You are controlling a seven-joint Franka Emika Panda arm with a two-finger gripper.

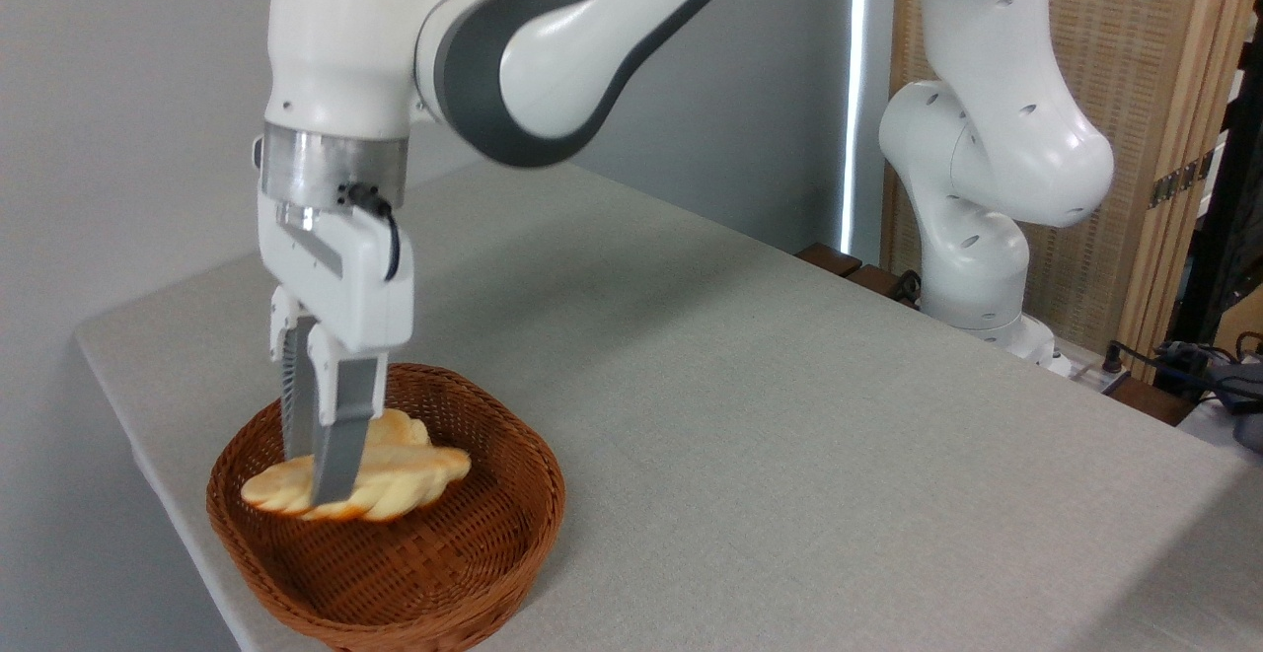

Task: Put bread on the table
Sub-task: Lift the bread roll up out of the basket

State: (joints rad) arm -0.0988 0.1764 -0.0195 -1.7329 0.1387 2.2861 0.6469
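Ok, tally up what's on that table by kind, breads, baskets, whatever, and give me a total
Braided loaf: 1, held by the gripper
Round bun: 1, partly hidden behind the loaf
Wicker basket: 1
Total: 3

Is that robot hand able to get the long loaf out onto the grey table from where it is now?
Probably yes. The hand is shut on the bread, holding it above the basket floor, and the table beside the basket lies bare.
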